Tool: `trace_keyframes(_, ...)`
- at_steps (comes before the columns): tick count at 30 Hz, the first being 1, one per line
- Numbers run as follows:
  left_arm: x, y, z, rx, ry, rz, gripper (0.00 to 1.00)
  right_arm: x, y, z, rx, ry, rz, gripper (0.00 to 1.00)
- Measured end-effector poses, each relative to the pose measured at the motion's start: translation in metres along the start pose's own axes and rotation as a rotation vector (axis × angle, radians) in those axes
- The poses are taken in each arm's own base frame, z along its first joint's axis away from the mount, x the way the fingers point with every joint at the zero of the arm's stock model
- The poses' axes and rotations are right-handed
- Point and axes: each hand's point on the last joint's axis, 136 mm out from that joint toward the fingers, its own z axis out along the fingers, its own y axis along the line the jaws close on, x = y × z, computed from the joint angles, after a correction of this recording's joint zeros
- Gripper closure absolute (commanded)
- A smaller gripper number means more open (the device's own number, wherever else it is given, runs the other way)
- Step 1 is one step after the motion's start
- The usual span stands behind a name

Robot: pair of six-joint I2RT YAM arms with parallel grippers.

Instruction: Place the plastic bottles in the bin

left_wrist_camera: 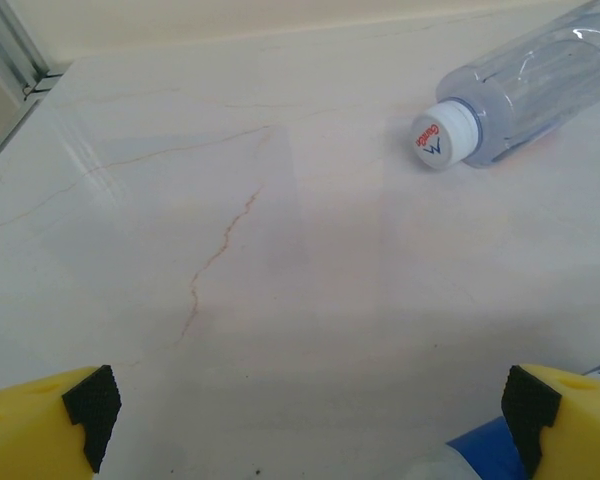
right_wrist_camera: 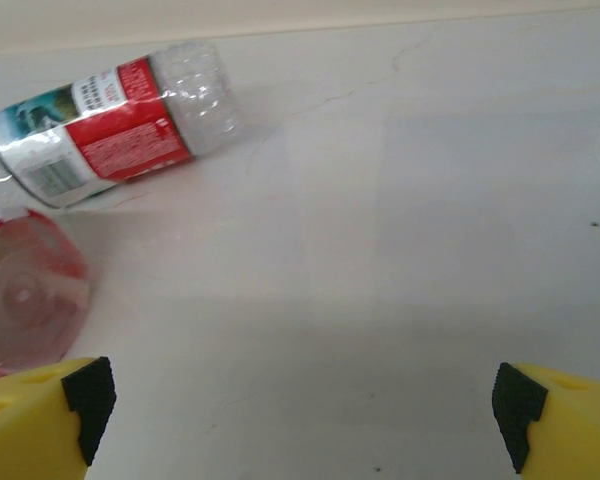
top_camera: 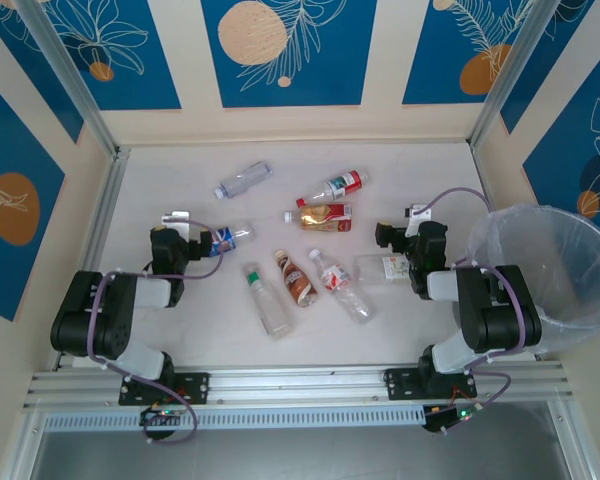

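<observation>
Looking down, I saw my left fingers (left_wrist_camera: 42,428) and right fingers (right_wrist_camera: 40,425) spread wide, holding nothing. Plastic bottles (top_camera: 270,305) lay scattered mid-frame on the counter (top_camera: 430,180); the bin (top_camera: 570,270) stood at the right edge. I judged an off-centre close could nudge a round bottle and send it rolling away.

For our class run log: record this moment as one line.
left gripper: jaws open, empty | right gripper: jaws open, empty | plastic bottles: lying on table | bin: no bottle seen inside
</observation>
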Motion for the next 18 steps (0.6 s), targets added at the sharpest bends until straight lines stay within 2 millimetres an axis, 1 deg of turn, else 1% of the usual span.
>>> trace_keyframes(3,-0.004,-0.001,-0.005,0.009,0.006,0.01,0.01,-0.003,0.005,-0.006,-0.02,0.009,-0.015,0.01)
trace_keyframes(4,-0.007,-0.001,-0.008,0.012,0.003,0.011,0.01,-0.007,0.007,-0.009,-0.027,0.008,-0.021,0.01)
trace_keyframes(8,-0.027,0.002,-0.023,0.015,-0.033,0.003,0.01,-0.037,0.019,-0.021,-0.057,-0.038,-0.041,0.01)
trace_keyframes(12,-0.047,0.005,-0.04,0.011,-0.064,-0.03,0.01,-0.062,0.03,-0.032,-0.077,-0.04,-0.032,0.01)
trace_keyframes(15,-0.062,0.012,-0.057,-0.01,-0.095,-0.105,0.01,-0.079,0.041,-0.041,-0.098,-0.033,-0.003,0.01)
trace_keyframes(18,-0.075,0.023,-0.072,-0.052,-0.087,-0.228,0.01,-0.092,0.05,-0.053,-0.116,-0.014,0.068,0.01)
